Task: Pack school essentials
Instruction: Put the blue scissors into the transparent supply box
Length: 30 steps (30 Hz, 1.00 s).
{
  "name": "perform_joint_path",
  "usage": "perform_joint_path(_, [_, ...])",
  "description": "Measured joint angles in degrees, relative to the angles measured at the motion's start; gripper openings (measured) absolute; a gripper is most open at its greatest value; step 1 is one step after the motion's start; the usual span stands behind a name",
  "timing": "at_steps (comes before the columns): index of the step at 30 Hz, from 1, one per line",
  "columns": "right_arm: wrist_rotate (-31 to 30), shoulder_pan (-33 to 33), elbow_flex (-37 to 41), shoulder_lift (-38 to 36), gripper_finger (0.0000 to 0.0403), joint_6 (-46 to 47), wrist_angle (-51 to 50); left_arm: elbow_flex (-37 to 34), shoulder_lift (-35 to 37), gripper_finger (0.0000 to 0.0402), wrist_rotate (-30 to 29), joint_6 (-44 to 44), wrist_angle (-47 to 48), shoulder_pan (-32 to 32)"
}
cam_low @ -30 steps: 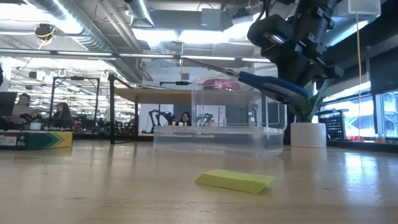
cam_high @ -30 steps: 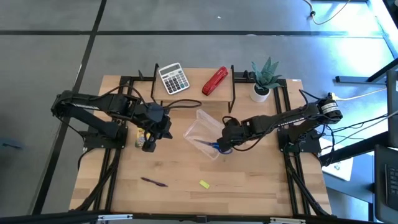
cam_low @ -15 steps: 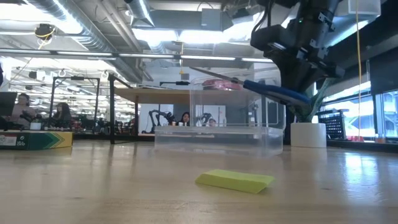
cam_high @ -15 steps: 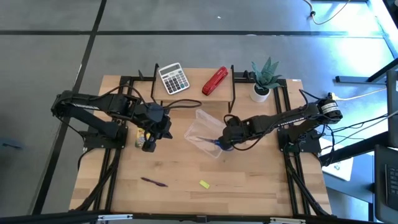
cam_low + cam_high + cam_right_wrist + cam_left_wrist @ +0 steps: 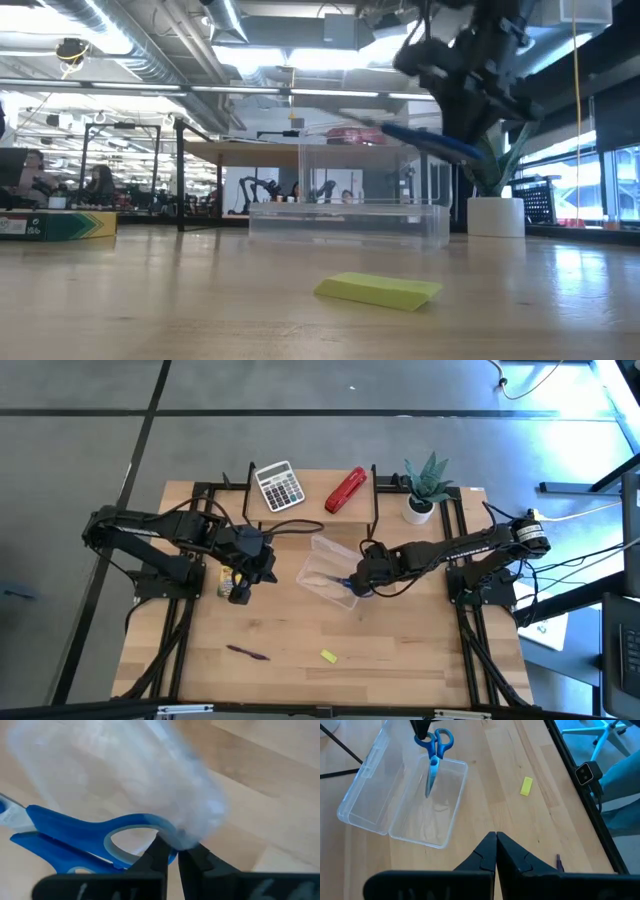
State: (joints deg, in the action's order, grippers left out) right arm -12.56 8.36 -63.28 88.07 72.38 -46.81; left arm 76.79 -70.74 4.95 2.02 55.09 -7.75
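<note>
Left wrist view: right end effector (image 5: 422, 726) clamped on blue-handled scissors (image 5: 433, 757), held blades-down over the clear plastic case (image 5: 422, 815)
Same view shows the case holds nothing; low view hides this. Left end effector (image 5: 496, 851) closed, empty, at desk (image 5: 400, 650) left. Yellow block (image 5: 328, 655) and purple pen (image 5: 246, 653) lie near the front edge

The clear case (image 5: 328, 571) stood mid-table, scissors (image 5: 433, 755) hanging over it. Calculator (image 5: 279, 485), stapler (image 5: 346, 490) and plant (image 5: 423, 486) lined the far edge; the near boards lay largely open.
</note>
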Motion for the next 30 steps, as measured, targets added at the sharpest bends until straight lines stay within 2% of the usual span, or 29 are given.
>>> perform_joint_path(6, [-3.8, 1.3, -5.1, 0.3, 0.0022, 5.1, 1.7, 0.0, 0.0, 0.0, 0.0, 0.0, 0.5, 0.0])
perform_joint_path(12, [-4.8, 1.3, -6.0, 5.2, 0.0022, 4.0, 8.1, 0.0, 0.0, 0.0, 0.0, 0.1, 3.3, 0.0])
perform_joint_path(22, [-5.4, 0.1, -6.0, 12.6, 0.0022, 2.1, 7.3, 0.0, 0.0, 0.0, 0.0, 3.1, 3.2, 0.0])
perform_joint_path(30, [-4.1, -0.9, -6.0, 14.6, 0.0022, 1.2, 4.5, 0.0, 0.0, 0.0, 0.0, 3.0, 3.2, 0.0])
